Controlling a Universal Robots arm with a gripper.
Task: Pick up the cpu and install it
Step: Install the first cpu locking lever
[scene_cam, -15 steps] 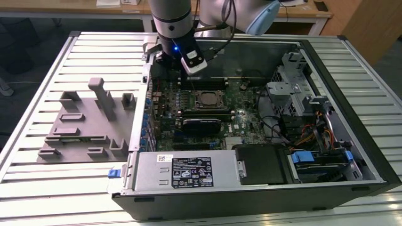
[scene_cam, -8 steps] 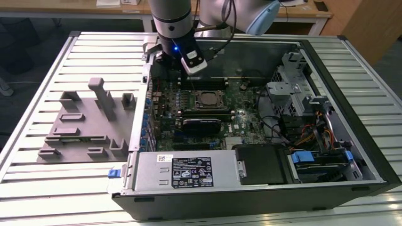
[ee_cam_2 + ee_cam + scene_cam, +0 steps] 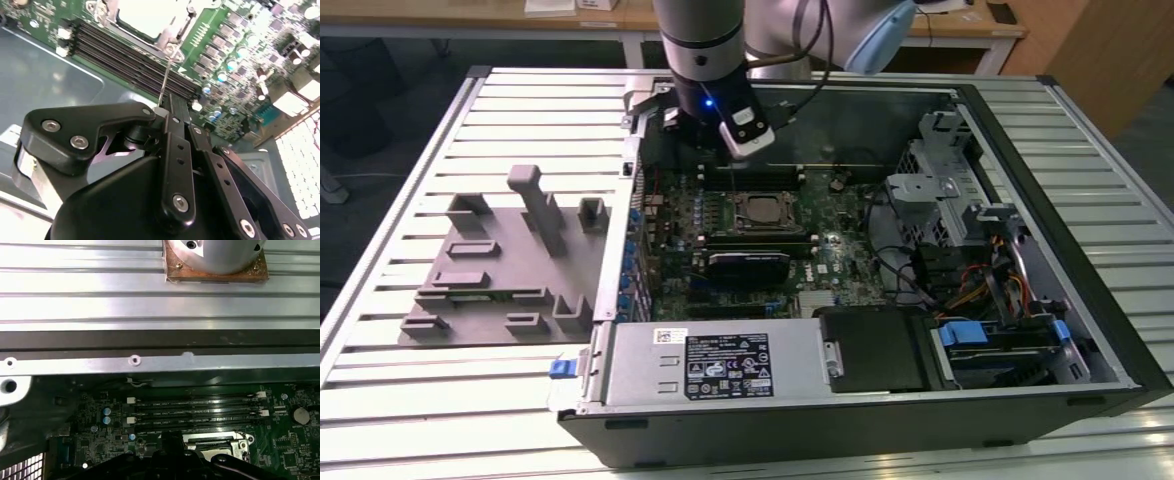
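The cpu [image 3: 758,209] lies flat inside the dark square socket frame on the green motherboard [image 3: 821,265] of the open computer case. In the second wrist view the cpu [image 3: 142,15] shows as a pale square within that frame. My gripper [image 3: 744,148] hangs just behind the socket, over the memory slots [image 3: 130,57], and looks shut [image 3: 170,102]. A thin metal socket lever [image 3: 166,75] rises from the frame's corner up to the fingertips; I cannot tell whether it is gripped. In the first wrist view the gripper [image 3: 170,442] sits beside the socket frame [image 3: 220,442].
A grey moulded fixture block [image 3: 507,270] stands on the slatted table [image 3: 414,410], on the exterior view's left of the case. Inside the case are a power supply [image 3: 707,365] at the front, and a drive cage with cables [image 3: 961,240] on the exterior view's right.
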